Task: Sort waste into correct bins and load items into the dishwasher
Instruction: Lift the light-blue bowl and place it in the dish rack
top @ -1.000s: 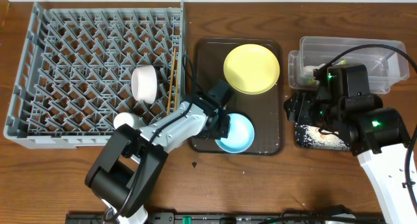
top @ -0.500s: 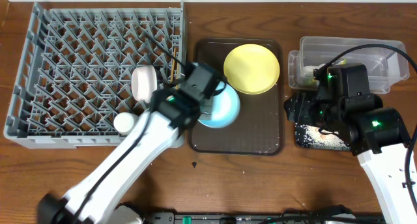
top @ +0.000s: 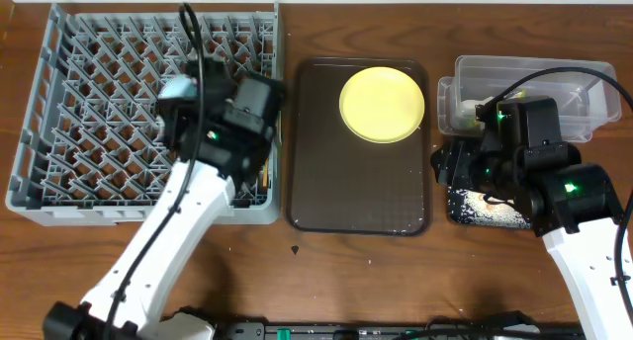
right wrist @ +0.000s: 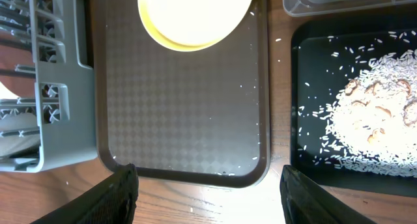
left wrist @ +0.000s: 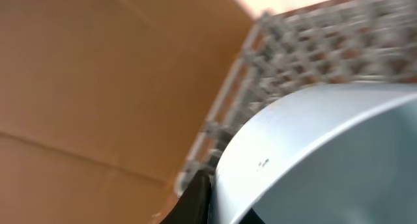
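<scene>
Now the left gripper [top: 203,101], pinching the light blue bowl [top: 178,89], has swung it off the brown tray [top: 356,192] & holds it above mid dish rack [top: 89,132], so it's ready to seat btwn pegs, w/ only the yellow plate [top: 382,104] left on the tray; right gripper [right wrist: 208,185] hangs spread, empty.

The brown wooden counter [top: 396,281] carries four things in a row: a grey dish rack [top: 59,207] at the left, a dark brown serving tray [top: 356,182] beside it, then a clear plastic tub [top: 534,61] with a black tray [right wrist: 306,74] in front of it. A small dark speck [top: 295,249] lies before the serving tray.
</scene>
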Controlling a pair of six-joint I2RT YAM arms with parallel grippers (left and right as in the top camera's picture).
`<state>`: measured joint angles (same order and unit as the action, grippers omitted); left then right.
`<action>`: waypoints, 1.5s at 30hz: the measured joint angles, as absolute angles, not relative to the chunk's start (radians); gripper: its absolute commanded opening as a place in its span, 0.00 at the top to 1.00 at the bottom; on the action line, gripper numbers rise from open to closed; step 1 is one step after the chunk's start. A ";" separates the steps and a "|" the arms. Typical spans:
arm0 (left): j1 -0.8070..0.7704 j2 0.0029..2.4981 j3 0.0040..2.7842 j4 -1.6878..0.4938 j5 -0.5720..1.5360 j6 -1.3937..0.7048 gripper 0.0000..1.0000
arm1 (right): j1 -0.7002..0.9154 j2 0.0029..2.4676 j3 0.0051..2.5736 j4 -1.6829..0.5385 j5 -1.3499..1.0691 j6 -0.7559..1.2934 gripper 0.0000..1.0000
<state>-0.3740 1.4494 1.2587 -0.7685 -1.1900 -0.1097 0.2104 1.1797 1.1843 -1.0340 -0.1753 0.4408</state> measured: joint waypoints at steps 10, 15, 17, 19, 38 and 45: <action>-0.102 1.597 1.258 -0.530 -1.259 0.102 0.93 | 0.210 1.180 1.184 -1.034 -0.175 0.441 0.32; -0.039 1.662 1.258 -0.502 -1.248 0.143 0.93 | 0.210 1.180 1.184 -1.033 -0.175 0.441 0.32; -0.031 1.691 1.258 -0.461 -1.240 0.164 0.92 | 0.210 1.180 1.184 -1.033 -0.175 0.441 0.32; -0.026 1.727 1.258 -0.419 -1.235 0.195 0.92 | 0.210 1.179 1.184 -1.033 -0.175 0.441 0.32; -0.001 1.841 1.258 -0.353 -1.203 0.260 0.92 | 0.210 1.180 1.184 -1.033 -0.176 0.441 0.32; -0.012 1.842 1.258 -0.353 -1.164 0.260 0.87 | 0.210 1.179 1.184 -1.033 -0.175 0.441 0.32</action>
<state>-0.0116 1.8423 1.2579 -0.3527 -1.1645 0.2604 0.2104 1.1793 1.1843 -1.0332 -0.1753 0.4408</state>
